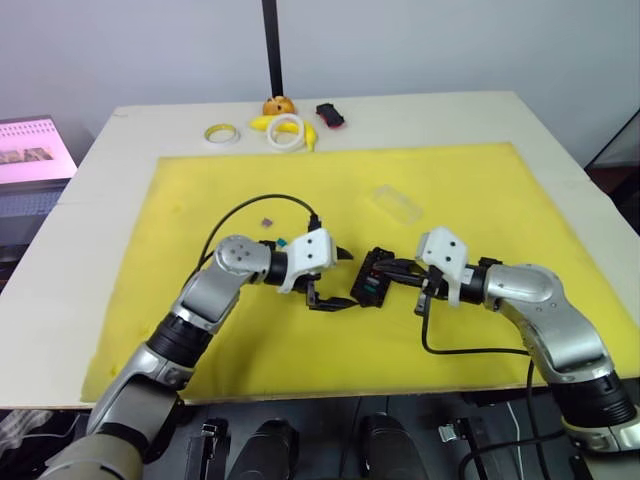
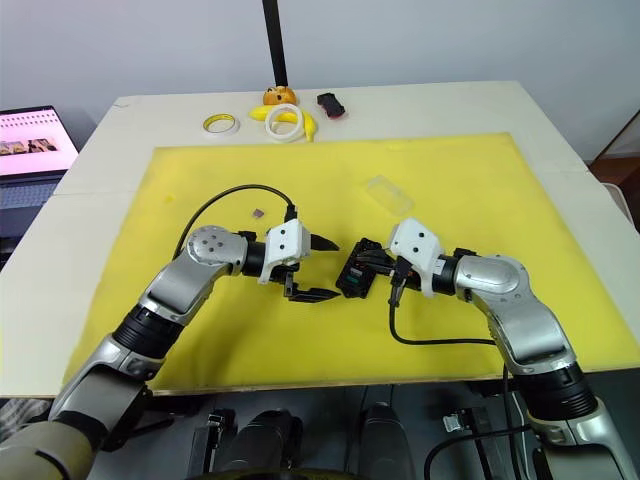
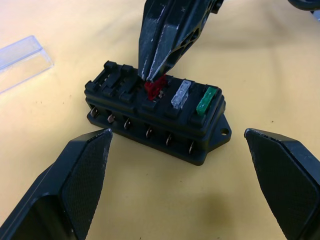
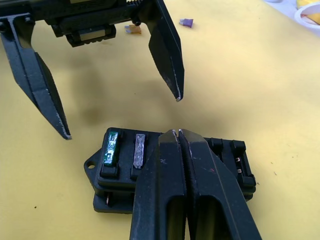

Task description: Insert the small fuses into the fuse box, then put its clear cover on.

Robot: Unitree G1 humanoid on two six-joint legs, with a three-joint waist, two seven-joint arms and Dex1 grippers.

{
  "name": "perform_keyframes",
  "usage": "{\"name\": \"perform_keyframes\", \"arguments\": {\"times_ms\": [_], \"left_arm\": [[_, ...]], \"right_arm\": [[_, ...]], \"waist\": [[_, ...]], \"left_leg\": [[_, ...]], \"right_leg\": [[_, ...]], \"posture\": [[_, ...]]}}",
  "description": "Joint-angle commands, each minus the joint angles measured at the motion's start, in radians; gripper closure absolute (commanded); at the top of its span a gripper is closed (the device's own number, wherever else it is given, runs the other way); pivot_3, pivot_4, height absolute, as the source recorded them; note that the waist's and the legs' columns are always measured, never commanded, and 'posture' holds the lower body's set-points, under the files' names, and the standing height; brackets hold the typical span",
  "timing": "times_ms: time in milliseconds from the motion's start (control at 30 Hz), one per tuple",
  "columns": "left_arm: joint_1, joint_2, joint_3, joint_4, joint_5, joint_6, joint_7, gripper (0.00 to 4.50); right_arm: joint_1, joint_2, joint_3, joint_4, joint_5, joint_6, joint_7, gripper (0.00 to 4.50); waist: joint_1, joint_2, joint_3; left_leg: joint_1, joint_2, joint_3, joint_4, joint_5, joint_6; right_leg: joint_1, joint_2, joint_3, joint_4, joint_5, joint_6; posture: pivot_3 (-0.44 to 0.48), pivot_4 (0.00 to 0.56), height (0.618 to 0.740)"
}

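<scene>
Both arms: silver-grey metallic shells with rounded joints, dark ribbed bands near the elbows. White angular housings at each wrist. A black cable loops off each forearm. Left gripper (image 1: pixel 333 279) and right gripper (image 1: pixel 392 267): two black tapered fingers apiece, fine textured pads (image 3: pixel 87 172) on inner faces, scuffed tips.

The fuse box (image 3: pixel 156 117) was black, carrying a green fuse (image 3: pixel 206 100), a grey fuse (image 3: pixel 181 94) and a red fuse (image 3: pixel 154 89) in its slots. The right tool (image 3: pixel 150 76) had black fingers, as did the left tool (image 4: pixel 120 115). The mat (image 1: pixel 200 340) was yellow over a cream desk (image 1: pixel 80 250). A purple fuse (image 4: pixel 186 22) and an orange fuse (image 4: pixel 133 29) lay on the mat. The cover (image 3: pixel 22 60) was clear.
</scene>
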Motion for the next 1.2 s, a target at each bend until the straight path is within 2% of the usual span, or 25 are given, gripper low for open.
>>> {"name": "perform_keyframes", "arguments": {"times_ms": [33, 600, 867, 1033, 1133, 1200], "left_arm": [[-0.023, -0.002, 0.021, -0.018, -0.007, -0.016, 0.002, 0.00], [-0.021, -0.002, 0.026, -0.020, -0.008, -0.013, 0.012, 0.00], [-0.022, -0.003, 0.026, -0.017, -0.010, -0.015, 0.011, 0.00], [-0.020, 0.000, 0.023, -0.017, -0.013, -0.022, 0.000, 0.00], [-0.021, -0.001, 0.022, -0.014, -0.014, -0.027, -0.008, 0.00], [-0.024, -0.003, 0.019, -0.010, -0.016, -0.033, -0.018, 0.00]], "right_arm": [[-0.001, 0.005, 0.032, -0.008, -0.011, 0.013, 0.004, 4.43], [-0.040, -0.026, 0.074, 0.028, -0.038, 0.064, 0.027, 4.43], [-0.068, -0.017, 0.002, -0.018, 0.022, 0.083, 0.010, 4.43], [-0.070, -0.022, -0.069, -0.091, 0.107, 0.172, -0.009, 4.43], [-0.033, -0.038, -0.080, -0.125, 0.114, 0.193, -0.017, 3.57], [0.000, -0.042, -0.074, -0.141, 0.096, 0.188, -0.034, 2.61]], "waist": [[0.000, 0.000, 0.000], [0.001, 0.000, 0.000], [0.001, 0.000, 0.000], [0.001, 0.000, 0.000], [0.002, 0.000, 0.000], [0.003, 0.000, 0.000]], "left_leg": [[0.000, 0.000, 0.000, 0.000, 0.000, 0.000], [0.001, 0.000, 0.000, 0.000, 0.000, 0.000], [0.001, 0.000, 0.000, 0.000, 0.000, 0.000], [0.000, 0.000, 0.000, 0.000, 0.000, 0.000], [0.000, 0.000, 0.000, 0.000, 0.000, 0.000], [0.000, 0.000, 0.000, 0.000, 0.000, 0.000]], "right_leg": [[0.000, 0.000, 0.000, 0.000, 0.000, 0.000], [0.001, 0.000, 0.000, 0.000, 0.000, 0.000], [0.001, 0.000, 0.000, 0.000, 0.000, 0.000], [0.000, 0.000, 0.000, 0.000, 0.000, 0.000], [0.000, 0.000, 0.000, 0.000, 0.000, 0.000], [0.000, 0.000, 0.000, 0.000, 0.000, 0.000]], "posture": [[0.000, 0.150, 0.740], [0.000, 0.150, 0.740], [0.000, 0.150, 0.740], [0.000, 0.150, 0.740], [0.000, 0.150, 0.740], [0.000, 0.150, 0.740]]}}
